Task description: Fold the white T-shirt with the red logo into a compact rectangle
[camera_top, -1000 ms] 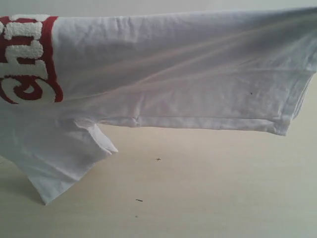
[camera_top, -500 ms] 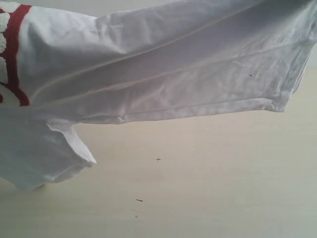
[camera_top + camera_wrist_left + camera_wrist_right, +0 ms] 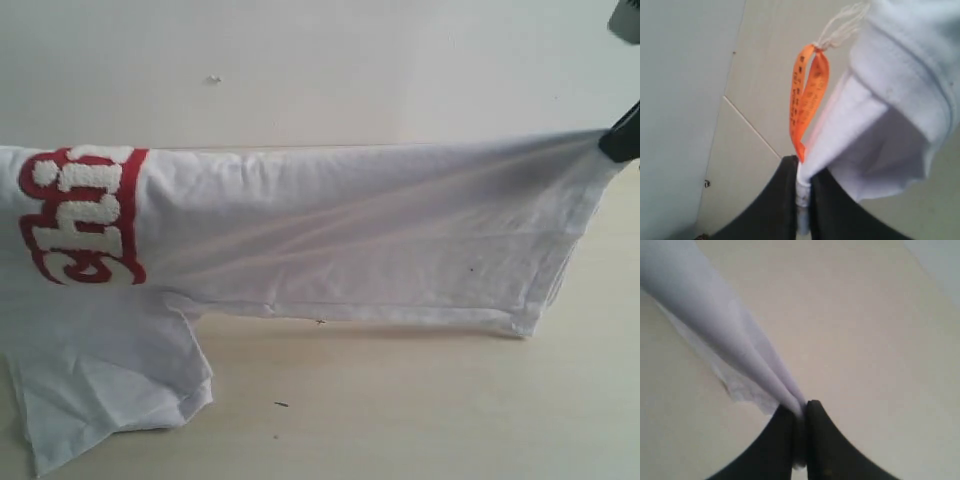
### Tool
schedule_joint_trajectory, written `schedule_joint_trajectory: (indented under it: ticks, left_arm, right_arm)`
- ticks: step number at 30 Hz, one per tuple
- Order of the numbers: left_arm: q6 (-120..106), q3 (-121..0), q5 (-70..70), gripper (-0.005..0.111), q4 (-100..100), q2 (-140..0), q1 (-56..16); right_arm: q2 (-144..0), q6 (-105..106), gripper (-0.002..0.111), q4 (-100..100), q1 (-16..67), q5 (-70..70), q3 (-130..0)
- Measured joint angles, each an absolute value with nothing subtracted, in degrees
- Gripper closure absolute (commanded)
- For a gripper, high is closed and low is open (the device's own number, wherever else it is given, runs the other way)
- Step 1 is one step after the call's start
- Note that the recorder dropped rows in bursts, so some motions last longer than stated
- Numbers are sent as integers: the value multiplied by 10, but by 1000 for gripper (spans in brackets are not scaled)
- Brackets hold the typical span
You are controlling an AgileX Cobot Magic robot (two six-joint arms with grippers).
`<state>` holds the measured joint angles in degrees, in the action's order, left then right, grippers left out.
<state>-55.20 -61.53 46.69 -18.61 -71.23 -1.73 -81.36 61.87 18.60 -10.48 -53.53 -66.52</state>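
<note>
I'm seeing the white T-shirt (image 3: 360, 230) hanging stretched sideways above the table (image 3: 420, 400), with one sleeve drooping low at the left end. The left gripper (image 3: 802, 172) is pinching the cloth right beside the orange neck tag (image 3: 807, 95), jaws closed on fabric. The right gripper (image 3: 800, 410) is clamping a bunched fold at the shirt's right end. The red logo (image 3: 85, 215) is showing near the left end.
</note>
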Motion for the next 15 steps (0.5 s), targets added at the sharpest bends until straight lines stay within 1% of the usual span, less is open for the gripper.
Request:
schedule_joint_trajectory:
  ticks: [2, 4, 5, 10, 15]
  left_arm:
    - [-557, -615, 413, 107, -185, -772, -17]
    - [-559, -615, 333, 107, -186, -834, -17]
    - [-559, -615, 274, 107, -192, -872, -17]
    - [-559, -615, 101, 107, -198, -968, -6]
    - [-557, -615, -39, 107, -205, -1035, 11]
  right_arm:
    - [-880, 618, 108, 167, -105, -514, -673]
    - [-946, 618, 108, 155, -105, -447, -689]
    - [-979, 618, 108, 154, -105, -380, -699]
    - [-1057, 618, 108, 174, -105, -189, -704]
    - [-1116, 618, 108, 187, -103, -65, -704]
